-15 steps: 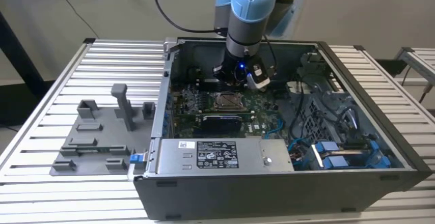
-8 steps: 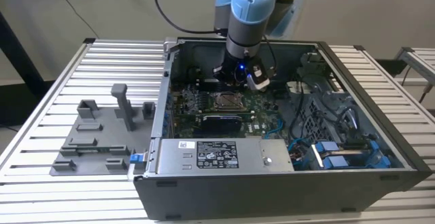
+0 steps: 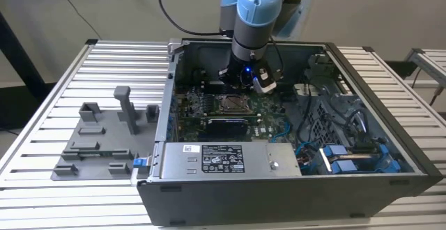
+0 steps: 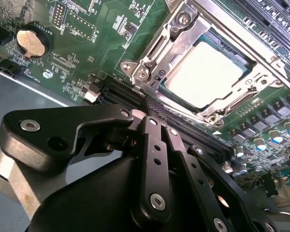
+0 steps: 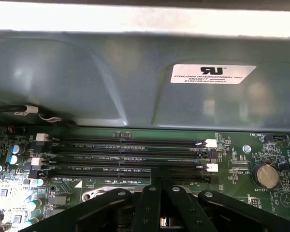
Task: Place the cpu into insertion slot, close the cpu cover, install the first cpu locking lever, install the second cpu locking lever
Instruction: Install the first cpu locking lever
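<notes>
Hovering just off the corner of the insertion slot (image 4: 141, 73), the tool (image 4: 153, 107) has its fingers pinched narrow with nothing between them. Just ahead of its tip, the cpu (image 4: 203, 72) sits seated under the lowered cpu cover (image 4: 176, 46). Lever work, I'd judge, wants a steady downward push kept on the metal and off the chip; being square, the cpu has no long axis and lies flat, bright face up.

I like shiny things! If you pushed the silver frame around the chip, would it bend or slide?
The cpu cover looks like thin sheet metal, so probably springy, not floppy. Screws pin its surround to the green board, so it likely won't slide.
</notes>
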`<act>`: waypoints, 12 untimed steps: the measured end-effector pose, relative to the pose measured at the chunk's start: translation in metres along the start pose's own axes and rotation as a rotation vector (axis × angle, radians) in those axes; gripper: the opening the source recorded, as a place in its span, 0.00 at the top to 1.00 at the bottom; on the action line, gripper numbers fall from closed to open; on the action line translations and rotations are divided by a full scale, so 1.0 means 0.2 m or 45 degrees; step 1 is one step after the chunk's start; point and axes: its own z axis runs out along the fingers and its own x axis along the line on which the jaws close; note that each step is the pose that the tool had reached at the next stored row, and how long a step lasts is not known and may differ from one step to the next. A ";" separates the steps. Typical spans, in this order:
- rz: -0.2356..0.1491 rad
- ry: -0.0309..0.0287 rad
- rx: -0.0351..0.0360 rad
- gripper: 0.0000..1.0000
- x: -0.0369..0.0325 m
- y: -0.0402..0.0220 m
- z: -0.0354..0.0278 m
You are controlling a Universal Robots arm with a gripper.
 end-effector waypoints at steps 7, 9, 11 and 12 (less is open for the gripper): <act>-0.001 0.0003 -0.0078 0.89 0.000 -0.006 0.000; -0.001 0.0009 -0.0085 0.89 -0.001 -0.006 0.000; -0.001 0.0018 -0.0089 0.89 -0.001 -0.006 -0.002; 0.000 0.0025 -0.0093 0.89 -0.001 -0.005 -0.003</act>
